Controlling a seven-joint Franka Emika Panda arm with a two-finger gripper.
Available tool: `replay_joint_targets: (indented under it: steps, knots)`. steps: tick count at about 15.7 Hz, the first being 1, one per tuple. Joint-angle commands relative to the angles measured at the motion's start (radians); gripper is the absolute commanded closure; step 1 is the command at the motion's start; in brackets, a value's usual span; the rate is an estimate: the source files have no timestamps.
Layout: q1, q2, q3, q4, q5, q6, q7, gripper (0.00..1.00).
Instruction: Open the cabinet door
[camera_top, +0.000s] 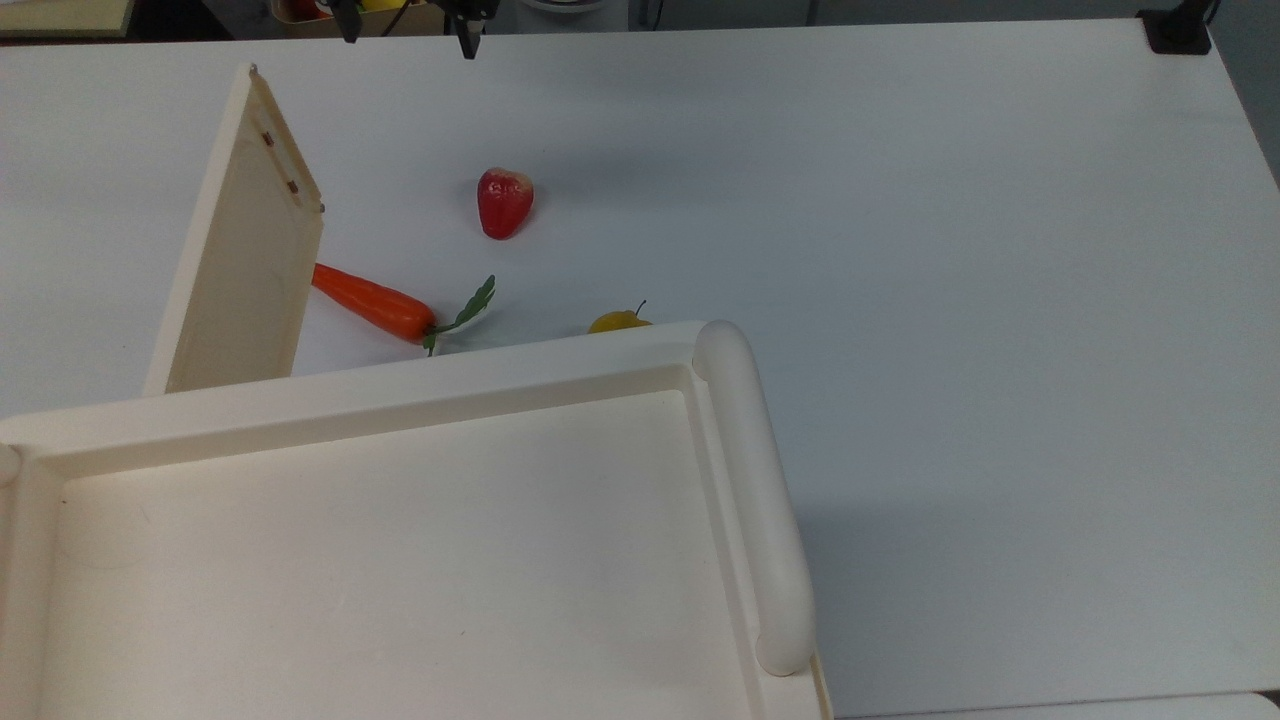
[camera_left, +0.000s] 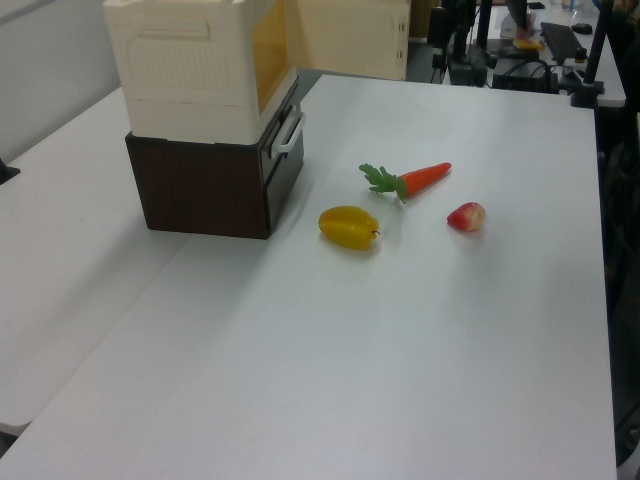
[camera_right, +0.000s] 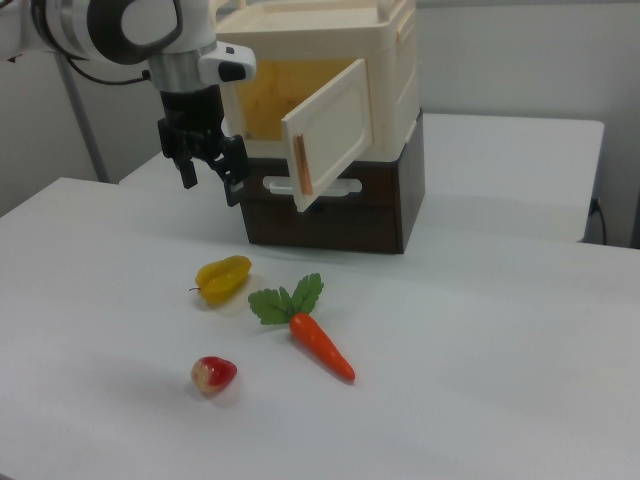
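A white tabletop (camera_right: 500, 380) holds a cream cabinet (camera_right: 330, 60) stacked on a dark brown box (camera_right: 340, 205). The cabinet door (camera_right: 328, 135) stands swung wide open, hinged at the right view's right side and jutting out toward the camera, showing the yellowish interior behind it. In the top view the cabinet door (camera_top: 240, 245) appears as a thin cream panel angling away from the cabinet's tray-like top (camera_top: 380, 560), with small dark screw spots near its far edge; in the left view the cabinet door (camera_left: 345, 38) extends from the cabinet toward the left view's right. The black gripper (camera_right: 210, 178) hangs above the table at the right view's left of the door, apart from it, its two fingers spread with nothing between them. In the top view its fingertips (camera_top: 466, 42) poke in at the upper edge. On the table in front of the cabinet lie a yellow starfruit (camera_right: 223, 278), an orange carrot (camera_right: 318, 342) with green leaves, and a red rose apple (camera_right: 213, 374), each apart from the others. In the top view the carrot (camera_top: 370, 302) has its tip hidden behind the door's right edge
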Motion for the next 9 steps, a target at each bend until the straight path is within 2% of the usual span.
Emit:
replay_joint_targets:
  steps: [1, 9]
  knots:
    - [-0.016, -0.029, -0.002, -0.021, -0.015, -0.022, -0.038, 0.00]
    - [-0.018, -0.029, 0.000, -0.021, -0.015, -0.020, -0.031, 0.00]
